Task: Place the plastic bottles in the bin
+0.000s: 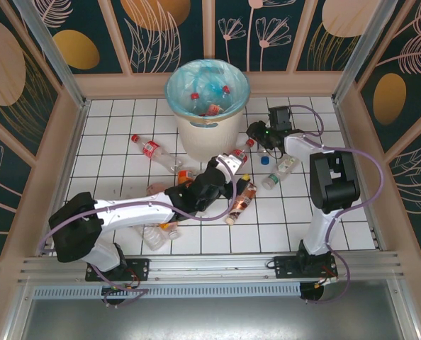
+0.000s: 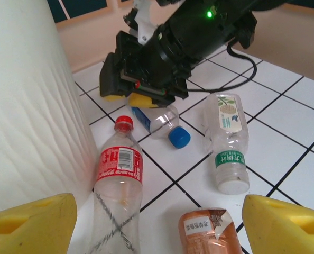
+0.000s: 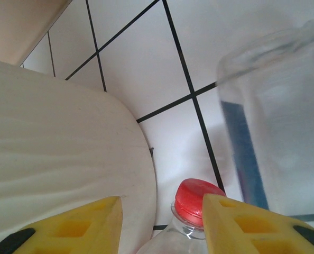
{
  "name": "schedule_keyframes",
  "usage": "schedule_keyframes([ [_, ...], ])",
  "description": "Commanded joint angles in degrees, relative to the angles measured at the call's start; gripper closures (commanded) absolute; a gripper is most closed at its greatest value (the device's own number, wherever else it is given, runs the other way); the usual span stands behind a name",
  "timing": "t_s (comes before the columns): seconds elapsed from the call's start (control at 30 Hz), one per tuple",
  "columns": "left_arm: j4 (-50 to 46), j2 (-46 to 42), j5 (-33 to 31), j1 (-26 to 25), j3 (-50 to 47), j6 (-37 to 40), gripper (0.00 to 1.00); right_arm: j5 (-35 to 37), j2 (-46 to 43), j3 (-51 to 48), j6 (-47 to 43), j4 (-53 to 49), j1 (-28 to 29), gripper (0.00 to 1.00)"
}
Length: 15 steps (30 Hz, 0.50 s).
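Plastic bottles [image 1: 154, 234], clear with red, orange or green labels, are scattered on the white tiles. The left gripper [image 2: 157, 206] is spread open over a red-capped bottle [image 2: 119, 174]; the right gripper [image 3: 162, 201] is parted beside its cap. More are seen in the cream bin [image 1: 208, 134] beyond

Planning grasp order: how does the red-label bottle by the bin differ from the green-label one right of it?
The red-label bottle has a red cap; the green-label bottle ends in white. The red-label bottle lies beside the bin; the green-label bottle lies apart, out on the tiles. Both are clear and lying down.
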Motion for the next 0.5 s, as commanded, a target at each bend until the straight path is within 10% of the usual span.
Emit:
schedule_keyframes([
  [0.0,-0.64,1.13,1.15,0.27,1.33,-1.30,0.18,0.34,1.28,-0.54,-0.75,-1.61,-0.40,0.55],
  [0.47,-0.62,2.02,1.10,0.23,1.44,-0.89,0.18,1.90,4.59,3.39,0.56,-5.16,0.99,0.52],
])
